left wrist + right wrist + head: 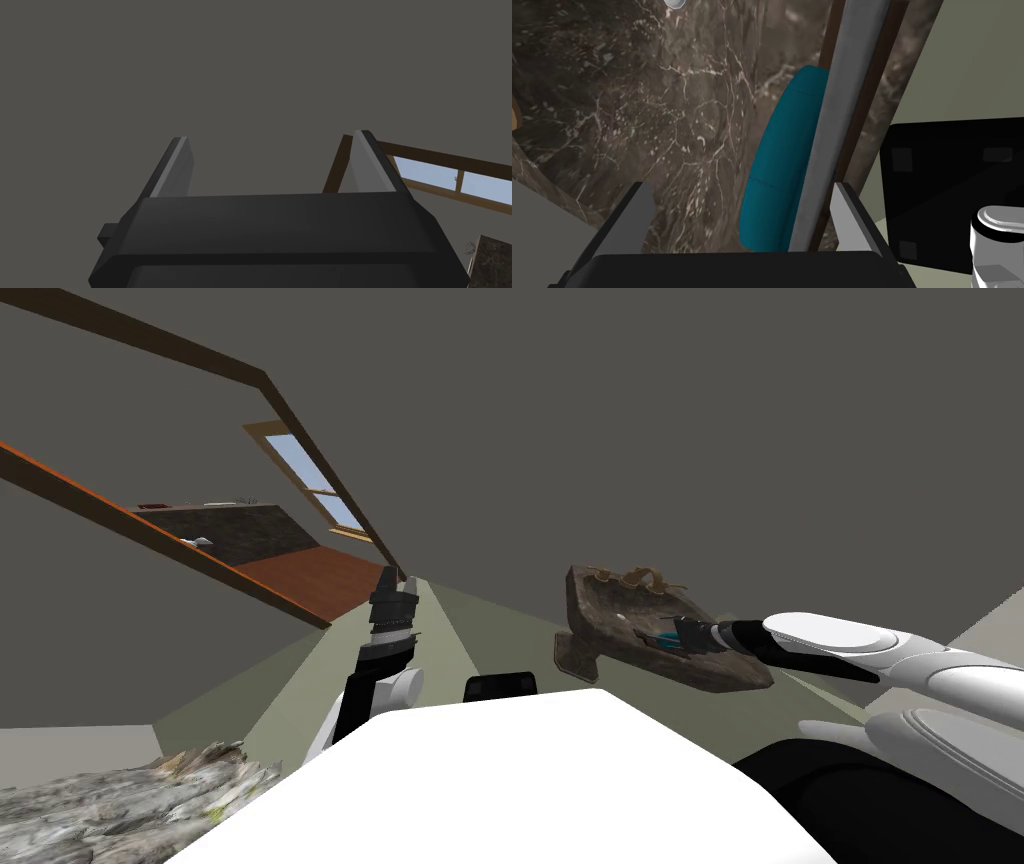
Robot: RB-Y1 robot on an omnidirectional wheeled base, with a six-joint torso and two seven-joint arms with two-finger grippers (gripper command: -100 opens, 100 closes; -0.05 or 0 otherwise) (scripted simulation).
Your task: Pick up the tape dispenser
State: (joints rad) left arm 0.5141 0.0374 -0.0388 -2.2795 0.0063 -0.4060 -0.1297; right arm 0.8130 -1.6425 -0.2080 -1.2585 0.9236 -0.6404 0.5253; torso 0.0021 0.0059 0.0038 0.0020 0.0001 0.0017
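Note:
The tape dispenser (782, 160) is a teal, rounded body lying on a brown marbled tabletop (662, 125), close to its edge. A long grey bar (837, 100) runs along the dispenser's side. My right gripper (742, 189) is open and low over the tabletop. The dispenser lies between its fingers, near one finger (852, 215) and well apart from the other. In the head view the dispenser (662, 638) is a small teal patch at the right gripper (682, 633). My left gripper (270, 150) is open and empty, raised at the left (400, 588).
Brown curved objects (645, 578) lie at the table's far rim and a small pale object (620, 616) rests mid-table. A grey weathered mass (120, 798) sits at the lower left. A black box (952, 185) stands on the floor beside the table.

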